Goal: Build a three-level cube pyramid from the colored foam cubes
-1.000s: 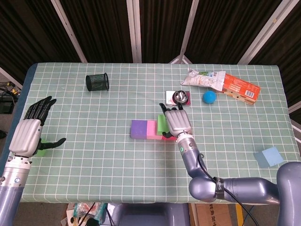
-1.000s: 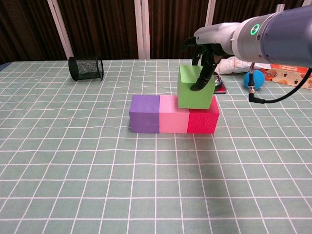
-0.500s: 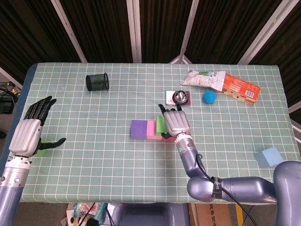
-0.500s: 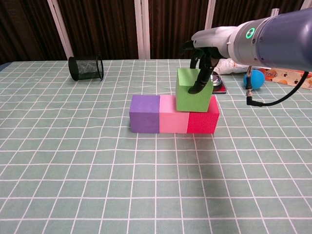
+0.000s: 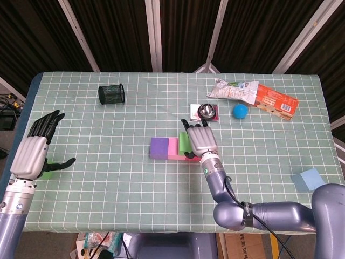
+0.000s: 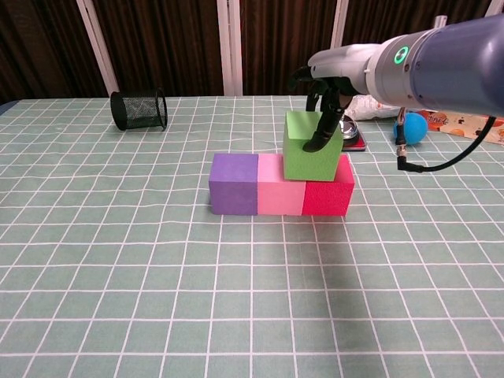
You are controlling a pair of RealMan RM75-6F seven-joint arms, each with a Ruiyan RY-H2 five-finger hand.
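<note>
Three foam cubes sit touching in one row near the middle of the table (image 5: 108, 162): one purple cube (image 6: 234, 183), one pink cube (image 6: 280, 185) and one red cube (image 6: 328, 193). A single green cube (image 6: 310, 148) rests on top, straddling the pink and red ones. The right hand (image 6: 327, 98) holds this green cube from above, dark fingers (image 6: 321, 134) curled down its front face. The left hand (image 5: 33, 152) hovers over the table's left edge, fingers spread, holding nothing. Toward the far edge lie one black mesh cup (image 5: 111, 94) on its side and one blue ball (image 5: 240, 111).
</note>
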